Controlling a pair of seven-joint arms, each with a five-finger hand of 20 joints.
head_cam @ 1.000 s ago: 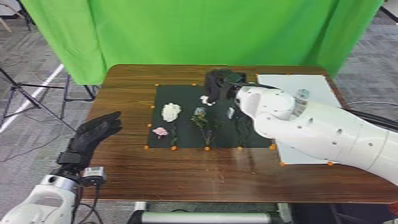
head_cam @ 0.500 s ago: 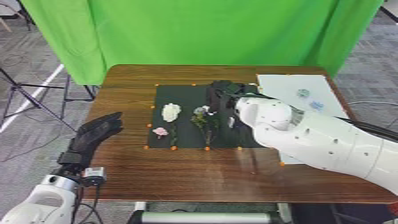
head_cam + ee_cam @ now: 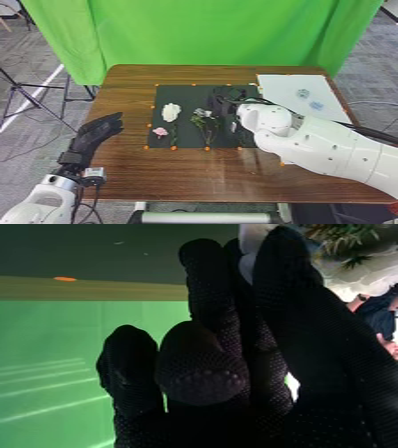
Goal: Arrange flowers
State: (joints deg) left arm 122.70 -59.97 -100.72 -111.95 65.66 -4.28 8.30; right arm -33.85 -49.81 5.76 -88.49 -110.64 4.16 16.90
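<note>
Right hand [image 3: 222, 102], nearer green-stemmed flowers [image 3: 203, 120] (slightly)

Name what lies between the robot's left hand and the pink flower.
From the left hand to the pink flower: brown tabletop, then the edge of the dark mat, with orange dots, in the head view.

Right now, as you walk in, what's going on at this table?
A robot appears to be arranging flowers. Its right hand is at the dark mat, its curled fingers close to a white flower; whether it grips the flower is unclear. A pink flower lies towards the mat's left edge. The open left hand is off to the left, away from the flowers.
</note>
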